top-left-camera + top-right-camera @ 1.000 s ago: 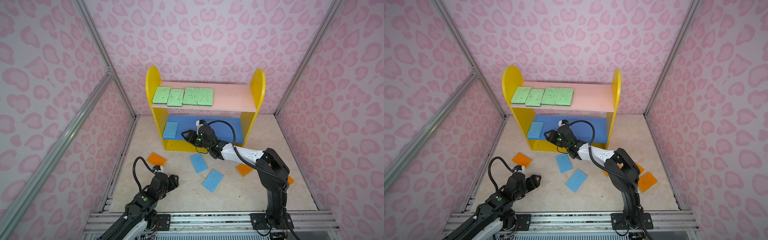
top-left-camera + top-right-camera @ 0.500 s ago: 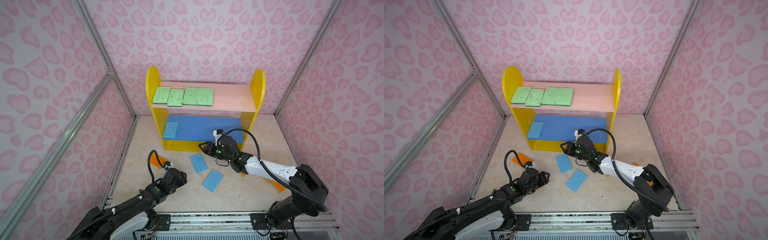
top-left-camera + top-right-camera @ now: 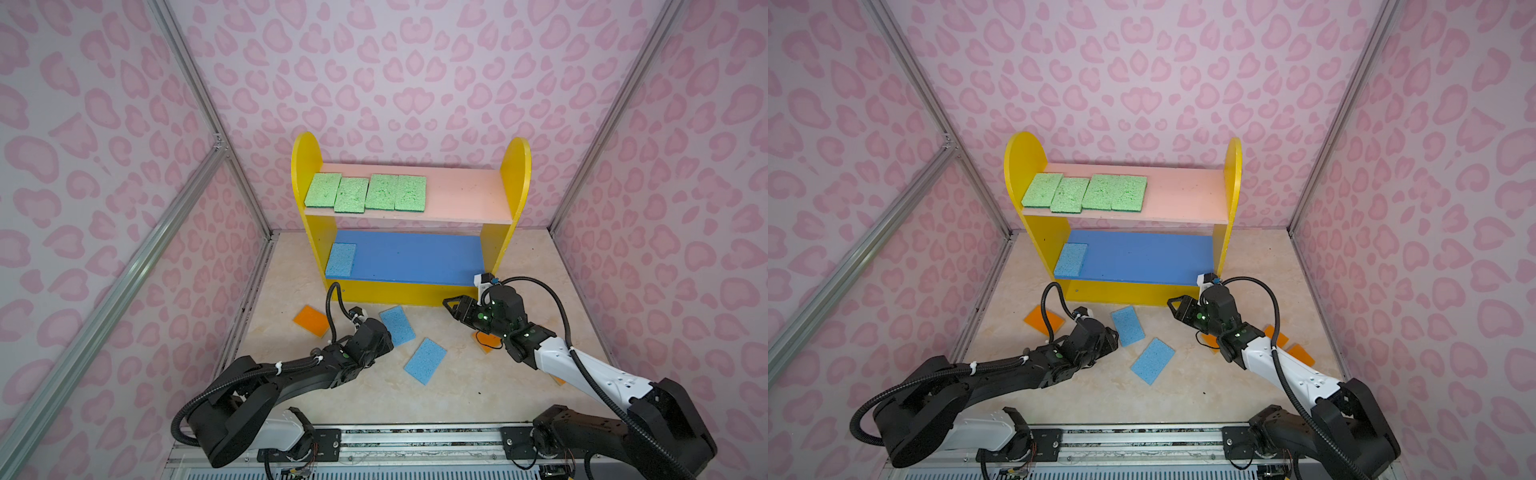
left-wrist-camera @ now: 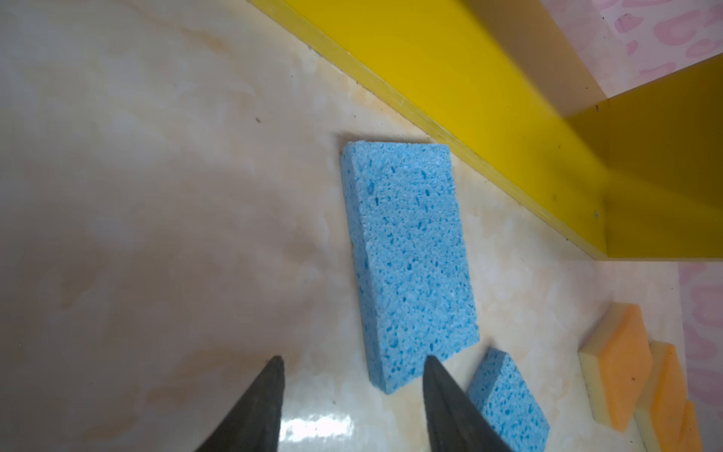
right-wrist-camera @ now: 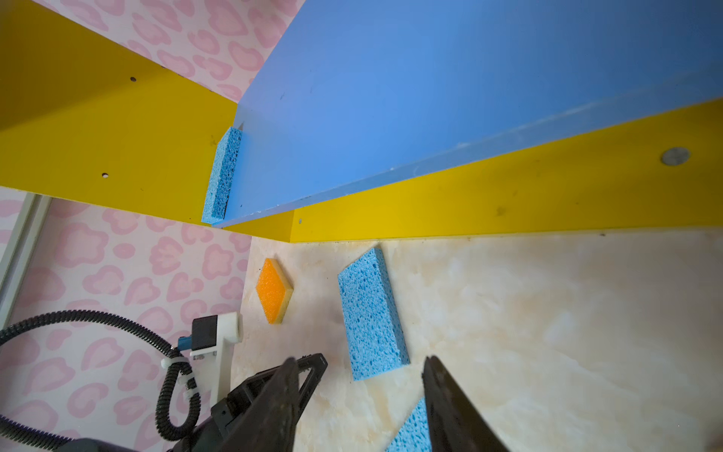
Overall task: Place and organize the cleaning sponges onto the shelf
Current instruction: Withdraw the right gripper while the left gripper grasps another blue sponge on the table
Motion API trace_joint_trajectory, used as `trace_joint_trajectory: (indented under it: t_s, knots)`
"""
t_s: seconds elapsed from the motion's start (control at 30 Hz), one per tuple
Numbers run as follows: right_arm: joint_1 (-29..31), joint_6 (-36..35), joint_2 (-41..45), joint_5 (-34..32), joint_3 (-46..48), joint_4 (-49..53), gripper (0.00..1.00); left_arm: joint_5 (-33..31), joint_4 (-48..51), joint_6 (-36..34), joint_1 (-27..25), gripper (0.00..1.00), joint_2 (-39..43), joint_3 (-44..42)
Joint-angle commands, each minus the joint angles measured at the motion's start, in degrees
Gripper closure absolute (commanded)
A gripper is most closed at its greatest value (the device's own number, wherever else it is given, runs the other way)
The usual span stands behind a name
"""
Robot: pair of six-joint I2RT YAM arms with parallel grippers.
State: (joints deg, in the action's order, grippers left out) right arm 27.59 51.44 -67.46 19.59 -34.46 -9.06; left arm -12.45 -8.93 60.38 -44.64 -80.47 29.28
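The shelf [image 3: 409,293] is at the bench's [image 3: 457,399] back edge with four green sponges [image 3: 365,193] already up top. The next blue sponge [image 4: 410,254] lies flat just off the shelf base. The left gripper [image 4: 352,360] is at its near end, jaws half open and empty. I'd straddle the narrow width, get low, then close. The right gripper [image 5: 358,362] hovers by the shelf's front right corner, also half open and empty.

No legible text, label, brand, number or sign anywhere in these views.
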Motion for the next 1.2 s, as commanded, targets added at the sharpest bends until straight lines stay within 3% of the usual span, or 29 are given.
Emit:
trace_joint_trajectory:
  t_s: [0.0,0.57,0.73,0.87,1.03,1.17]
  knots:
    - [-0.98,-1.71,1.77,0.93,0.44,2.98,0.48,0.52,-3.86,0.89,-0.05,0.48,-3.3,2.06]
    - [-3.91,-3.51,4.88,2.2,1.62,6.24,0.47,1.03,-4.95,0.7,-0.07,0.75,-14.14,7.59]
    - [-3.95,-3.89,4.97,2.38,1.24,7.19,0.47,1.2,-6.07,0.96,-0.01,0.89,-15.58,7.48]
    - [-3.82,-4.36,4.8,3.17,0.64,7.81,0.44,0.78,-5.64,0.51,-0.07,0.96,-13.46,7.19]
    - [-2.84,-4.18,5.28,4.19,1.21,6.15,0.34,-0.3,-3.72,-1.03,-0.09,0.96,-7.53,6.31]
    - [-0.97,-3.56,5.37,4.0,1.56,4.87,0.32,-0.86,-2.34,-2.56,0.02,0.96,-0.53,4.71]
